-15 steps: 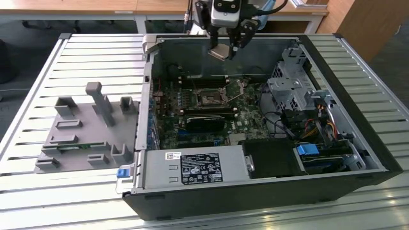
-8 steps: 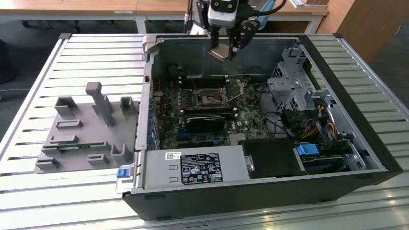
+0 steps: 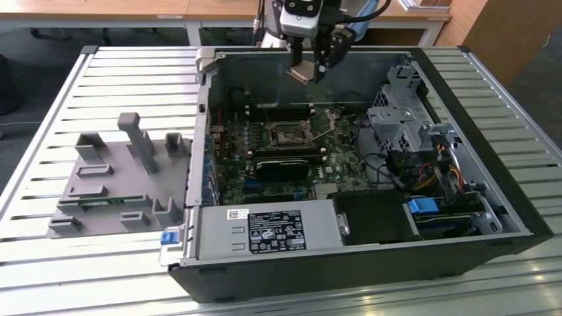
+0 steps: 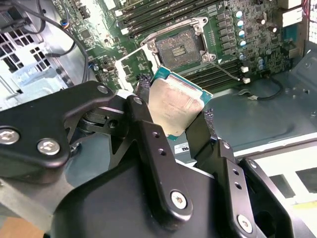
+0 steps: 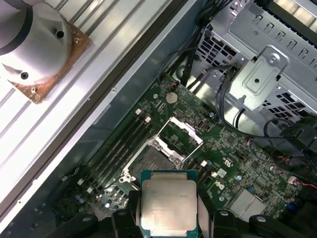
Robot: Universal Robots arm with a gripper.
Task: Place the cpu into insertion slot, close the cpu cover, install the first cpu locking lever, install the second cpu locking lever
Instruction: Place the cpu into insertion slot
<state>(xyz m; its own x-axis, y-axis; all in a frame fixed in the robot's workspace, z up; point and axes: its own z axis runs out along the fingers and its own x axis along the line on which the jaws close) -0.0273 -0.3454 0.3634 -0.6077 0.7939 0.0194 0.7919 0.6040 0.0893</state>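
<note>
My gripper (image 3: 312,66) hangs over the back of the open computer case, shut on the cpu (image 3: 302,72). In both wrist views the cpu (image 4: 176,106) (image 5: 168,206) is a flat silver square with a green edge, pinched at two opposite sides between black fingers (image 4: 144,116). The insertion slot (image 3: 288,136) (image 4: 181,47) (image 5: 148,161) lies bare on the green motherboard, below and ahead of the chip. Beside the socket the cpu cover (image 5: 182,131) (image 4: 132,63) stands tipped up and open. A thin wire locking lever (image 4: 224,68) sticks out free next to the socket.
The case (image 3: 491,197) lies on a slatted metal table (image 3: 131,72). A silver drive cage (image 3: 399,125) and cables crowd the exterior view's right. A power supply (image 3: 263,230) fills the front. A grey moulded fixture (image 3: 114,178) sits outside on the exterior view's left.
</note>
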